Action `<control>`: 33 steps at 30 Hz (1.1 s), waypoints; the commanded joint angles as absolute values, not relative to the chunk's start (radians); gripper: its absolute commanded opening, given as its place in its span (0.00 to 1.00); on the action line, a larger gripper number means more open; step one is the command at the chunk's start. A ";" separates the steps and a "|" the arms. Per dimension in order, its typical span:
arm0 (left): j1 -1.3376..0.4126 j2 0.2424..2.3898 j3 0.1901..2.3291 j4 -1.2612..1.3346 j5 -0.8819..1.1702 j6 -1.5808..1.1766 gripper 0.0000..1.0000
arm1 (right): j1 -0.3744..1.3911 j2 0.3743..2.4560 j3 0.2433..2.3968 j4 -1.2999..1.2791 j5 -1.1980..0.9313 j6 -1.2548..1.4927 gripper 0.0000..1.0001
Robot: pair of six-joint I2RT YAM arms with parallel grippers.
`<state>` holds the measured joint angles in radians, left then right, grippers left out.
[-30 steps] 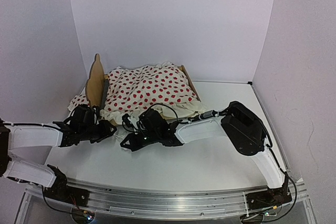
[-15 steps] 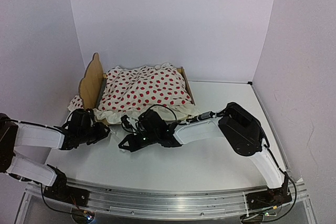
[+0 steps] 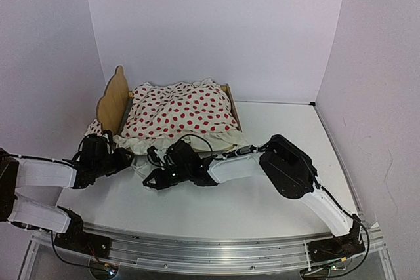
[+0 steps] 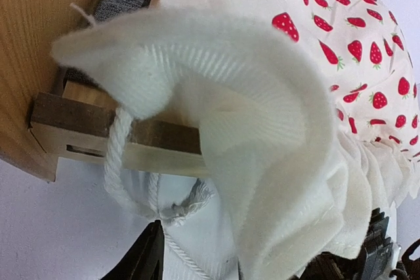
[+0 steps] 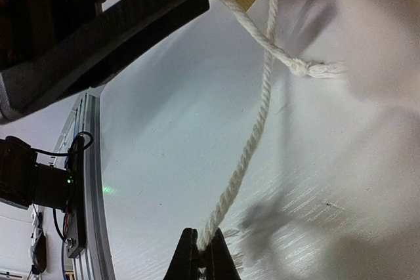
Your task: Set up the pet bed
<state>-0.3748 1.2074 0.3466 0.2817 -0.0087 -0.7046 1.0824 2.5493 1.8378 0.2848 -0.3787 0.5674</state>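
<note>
Right jaws pinched shut on a white twisted cord (image 5: 252, 142); left jaws straddle the white ruffle of a red-spotted cloth blanket (image 3: 180, 111), grip indeterminate; both beside the near rail of the scalloped-headboard plywood pet bed (image 3: 113, 101), rear-left on the white counter (image 3: 197, 213).

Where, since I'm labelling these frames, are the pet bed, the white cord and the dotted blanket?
pet bed (image 3: 113, 100): top view, on its headboard.
cord (image 5: 252, 142): right wrist view, below its knot.
blanket (image 3: 180, 111): top view, dotted middle.
</note>
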 commanded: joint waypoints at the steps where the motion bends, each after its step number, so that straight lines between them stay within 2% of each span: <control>1: -0.321 1.250 0.350 0.336 -0.034 -0.697 0.38 | 1.088 2.557 1.864 0.325 -0.399 0.597 0.00; 5: -0.319 1.274 0.364 0.268 -0.015 -0.725 0.33 | 1.091 2.546 1.844 0.332 -0.396 0.601 0.00; 9: -0.320 1.276 0.368 0.162 -0.003 -0.784 0.34 | 1.094 2.547 1.841 0.347 -0.399 0.604 0.00; 13: -0.316 1.299 0.326 0.329 -0.063 -0.691 0.31 | 1.096 2.552 1.845 0.369 -0.406 0.616 0.00; 16: -0.317 1.308 0.320 0.471 -0.066 -0.610 0.34 | 1.097 2.551 1.840 0.371 -0.406 0.615 0.00; 24: -0.316 1.316 0.283 0.533 -0.067 -0.595 0.34 | 1.099 2.555 1.842 0.373 -0.402 0.622 0.00; 28: -0.315 1.327 0.284 0.551 -0.080 -0.593 0.24 | 1.099 2.558 1.843 0.373 -0.405 0.625 0.00; 30: -0.315 1.331 0.280 0.554 -0.087 -0.599 0.17 | 1.098 2.556 1.839 0.372 -0.406 0.627 0.00; 32: -0.315 1.332 0.277 0.564 -0.087 -0.598 0.03 | 1.099 2.553 1.834 0.373 -0.404 0.627 0.00; 33: -0.314 1.331 0.276 0.567 -0.086 -0.597 0.00 | 1.099 2.551 1.830 0.373 -0.404 0.627 0.00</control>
<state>-0.3252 1.3238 0.2837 0.5054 -0.0519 -0.6023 1.0923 2.5496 1.8381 0.3435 -0.3927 0.6189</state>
